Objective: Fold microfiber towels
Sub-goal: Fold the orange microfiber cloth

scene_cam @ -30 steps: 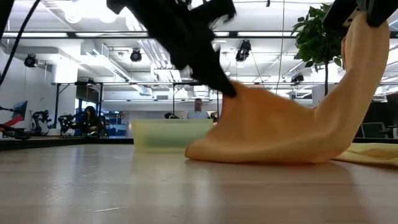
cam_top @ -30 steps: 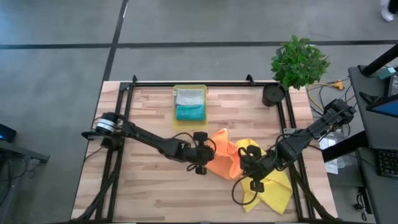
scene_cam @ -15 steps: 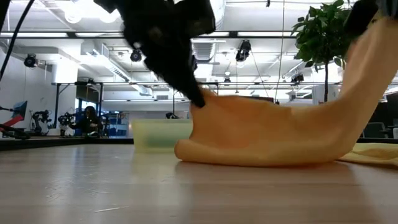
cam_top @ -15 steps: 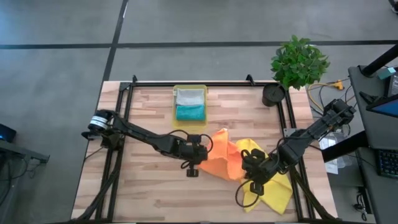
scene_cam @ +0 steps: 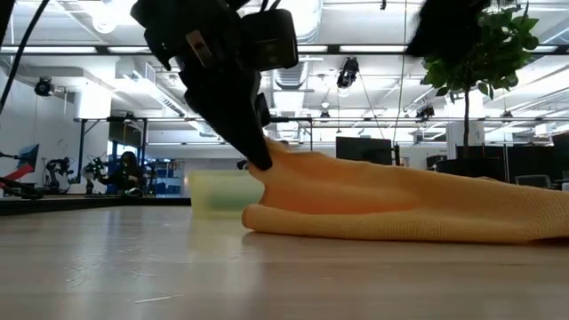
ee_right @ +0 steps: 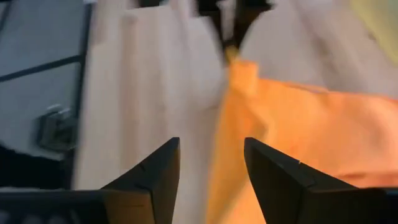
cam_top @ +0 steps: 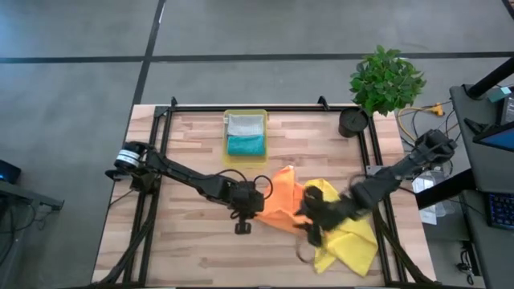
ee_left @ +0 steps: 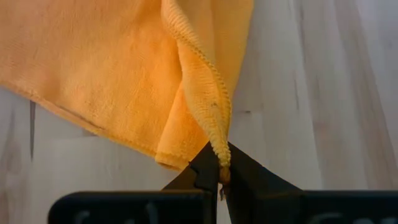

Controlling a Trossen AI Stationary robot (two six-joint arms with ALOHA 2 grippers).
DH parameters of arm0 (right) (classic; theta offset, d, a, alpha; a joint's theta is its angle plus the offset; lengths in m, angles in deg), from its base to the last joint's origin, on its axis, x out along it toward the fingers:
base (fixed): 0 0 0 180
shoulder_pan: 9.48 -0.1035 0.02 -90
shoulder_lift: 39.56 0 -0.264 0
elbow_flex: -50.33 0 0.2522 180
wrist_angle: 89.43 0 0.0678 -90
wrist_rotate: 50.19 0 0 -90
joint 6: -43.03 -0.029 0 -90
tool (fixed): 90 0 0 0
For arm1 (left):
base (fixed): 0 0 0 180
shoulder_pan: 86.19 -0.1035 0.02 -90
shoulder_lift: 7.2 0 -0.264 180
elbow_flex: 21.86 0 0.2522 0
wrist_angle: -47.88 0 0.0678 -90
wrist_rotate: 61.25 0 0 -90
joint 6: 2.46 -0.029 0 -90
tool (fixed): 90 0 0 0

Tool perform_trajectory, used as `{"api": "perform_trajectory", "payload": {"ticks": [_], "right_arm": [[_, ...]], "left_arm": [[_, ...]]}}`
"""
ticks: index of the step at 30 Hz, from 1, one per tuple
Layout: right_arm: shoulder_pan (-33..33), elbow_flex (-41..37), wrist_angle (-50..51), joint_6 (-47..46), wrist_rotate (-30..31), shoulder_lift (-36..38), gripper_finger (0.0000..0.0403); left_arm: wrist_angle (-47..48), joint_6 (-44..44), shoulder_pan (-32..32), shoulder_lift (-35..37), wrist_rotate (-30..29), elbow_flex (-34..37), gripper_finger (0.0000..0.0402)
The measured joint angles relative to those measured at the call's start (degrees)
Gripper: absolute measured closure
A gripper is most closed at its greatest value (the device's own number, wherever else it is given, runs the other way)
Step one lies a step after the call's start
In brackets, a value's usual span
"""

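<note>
An orange towel [cam_top: 283,207] lies crumpled at the table's middle; in the low view it slopes down along the table [scene_cam: 400,209]. My left gripper [cam_top: 250,205] is shut on its left corner. Over the right part of the towel my right gripper [cam_top: 309,223] hovers open, with nothing between its fingers [ee_right: 210,144] and the orange cloth [ee_right: 305,137] below them. A yellow towel [cam_top: 349,241] lies rumpled at the near right, partly under my right arm. A grey towel [cam_top: 245,124] and a teal towel [cam_top: 246,145] lie folded in the tray. My left gripper pinches the orange towel's hemmed corner [ee_left: 219,155] between its two fingertips [scene_cam: 260,162]. The fingers slant down from above and from the table's left. The corner is held a little above the table; the rest of the towel slopes down slack onto the wood.
A translucent yellow tray [cam_top: 226,136] stands at the far middle. A plant [cam_top: 385,80] in a black pot is at the far right corner. Black frame rails run along the table's edges. Bare wood lies at the near left.
My right gripper has opened and let go of the orange towel; the towel's raised right end has fallen flat onto the table. My left gripper has drawn its corner down and toward the table's left, staying shut. My right gripper has shifted left over the towel.
</note>
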Motion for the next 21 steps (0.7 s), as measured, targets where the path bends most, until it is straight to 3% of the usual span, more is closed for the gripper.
{"api": "perform_trajectory", "payload": {"ticks": [10, 21], "right_arm": [[15.35, -2.21, -20.51, 13.37, -19.84, -9.69, 0.0227], [21.65, -2.27, -23.40, 16.14, -41.31, -19.11, 0.0227]], "left_arm": [[-0.12, -6.12, 1.96, 0.02, -2.94, -2.40, 0.0402], [1.76, -6.01, 2.97, 0.04, -3.54, -2.87, 0.0402]]}}
